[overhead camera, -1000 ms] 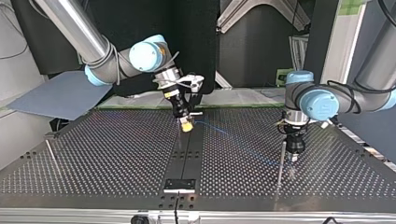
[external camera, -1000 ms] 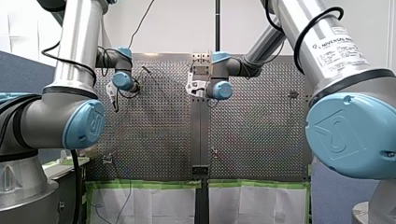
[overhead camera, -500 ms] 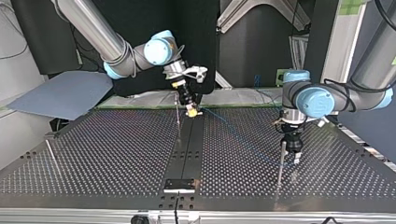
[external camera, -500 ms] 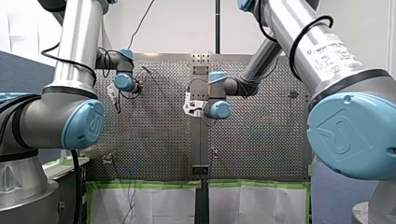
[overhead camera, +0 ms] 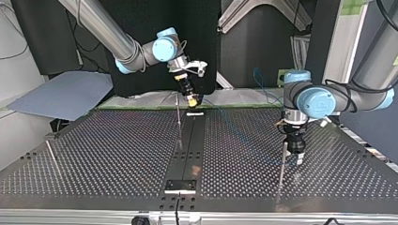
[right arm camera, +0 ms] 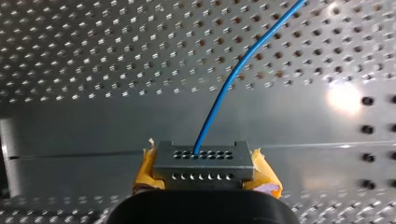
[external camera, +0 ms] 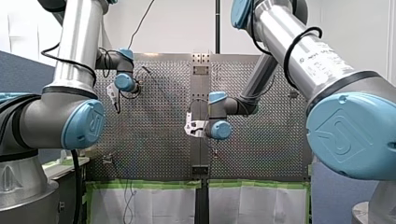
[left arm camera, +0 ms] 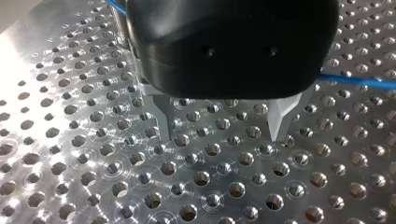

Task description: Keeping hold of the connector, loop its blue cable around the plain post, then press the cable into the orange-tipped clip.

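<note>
Grey perforated connector [right arm camera: 201,161]: long axis across jaws, thin blue cable [right arm camera: 224,88] exits ahead | right gripper [right arm camera: 203,175] clamps it | left gripper [left arm camera: 223,133] wide

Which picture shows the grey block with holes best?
The right wrist view: the grey metal connector block sits close, holes and blue cable clear. The top view gives a speck; front and left wrist views show none.

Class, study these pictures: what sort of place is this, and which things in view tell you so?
Probably a robotics lab or test cell: my left arm and my right arm reach over a perforated metal table, and my right gripper holds a connector trailing a blue cable.
</note>
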Controlling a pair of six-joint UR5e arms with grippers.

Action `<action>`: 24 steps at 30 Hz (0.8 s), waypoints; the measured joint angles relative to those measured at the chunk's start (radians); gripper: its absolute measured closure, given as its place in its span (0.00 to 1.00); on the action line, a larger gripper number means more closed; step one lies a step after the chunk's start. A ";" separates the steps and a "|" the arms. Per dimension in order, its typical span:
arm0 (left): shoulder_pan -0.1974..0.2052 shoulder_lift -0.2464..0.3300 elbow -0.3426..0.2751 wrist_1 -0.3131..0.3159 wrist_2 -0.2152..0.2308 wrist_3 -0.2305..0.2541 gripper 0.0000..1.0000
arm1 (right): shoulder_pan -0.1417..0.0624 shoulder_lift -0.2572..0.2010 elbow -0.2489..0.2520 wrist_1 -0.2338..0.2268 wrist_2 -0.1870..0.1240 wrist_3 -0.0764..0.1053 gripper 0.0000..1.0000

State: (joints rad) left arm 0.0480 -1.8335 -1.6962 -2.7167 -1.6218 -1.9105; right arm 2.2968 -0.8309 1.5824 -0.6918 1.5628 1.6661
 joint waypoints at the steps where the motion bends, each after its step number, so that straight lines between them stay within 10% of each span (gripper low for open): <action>1: 0.000 0.000 0.000 0.001 0.001 0.000 0.00 | -0.001 0.006 0.002 -0.006 0.001 0.000 1.00; 24: -0.005 -0.019 0.000 0.019 0.014 -0.009 0.00 | -0.002 0.234 0.009 -0.120 0.035 -0.009 1.00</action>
State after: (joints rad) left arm 0.0433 -1.8528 -1.6962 -2.6975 -1.6076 -1.9197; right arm 2.2946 -0.5973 1.5917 -0.8121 1.5979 1.6575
